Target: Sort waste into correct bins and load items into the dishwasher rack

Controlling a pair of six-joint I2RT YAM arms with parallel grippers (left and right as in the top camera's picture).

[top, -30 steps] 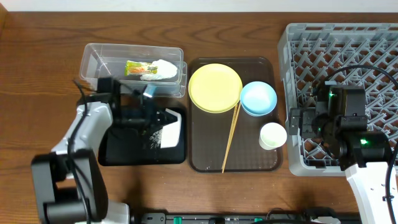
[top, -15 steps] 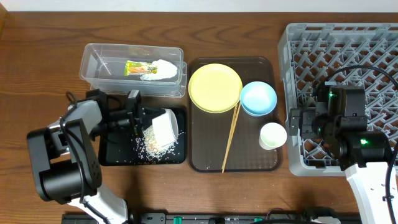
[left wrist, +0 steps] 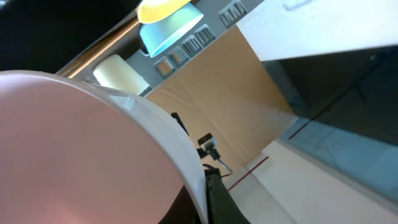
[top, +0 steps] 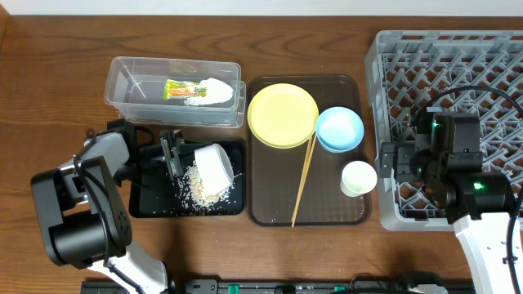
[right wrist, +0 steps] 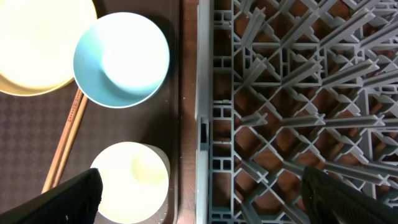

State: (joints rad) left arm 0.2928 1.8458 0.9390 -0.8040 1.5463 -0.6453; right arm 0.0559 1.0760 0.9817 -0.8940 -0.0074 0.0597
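Left gripper is clamped on the rim of the white bowl. I'm holding the bowl tipped on its side over the black tray. Rice scraps lie scattered in that tray, under and just beside the bowl. Left wrist view has bowl wall at the lower left, with two dark fingers at the rim.

Right gripper has fingers spread wide and holds nothing. It hangs over the left wall of the dishwasher rack, just beside the white cup.

Clear tub holds the snack wrapper and tissue.

Brown serving tray carries the yellow plate, the blue bowl right beside it, the cup, and the chopsticks lying diagonally from the plate edge toward the tray front.
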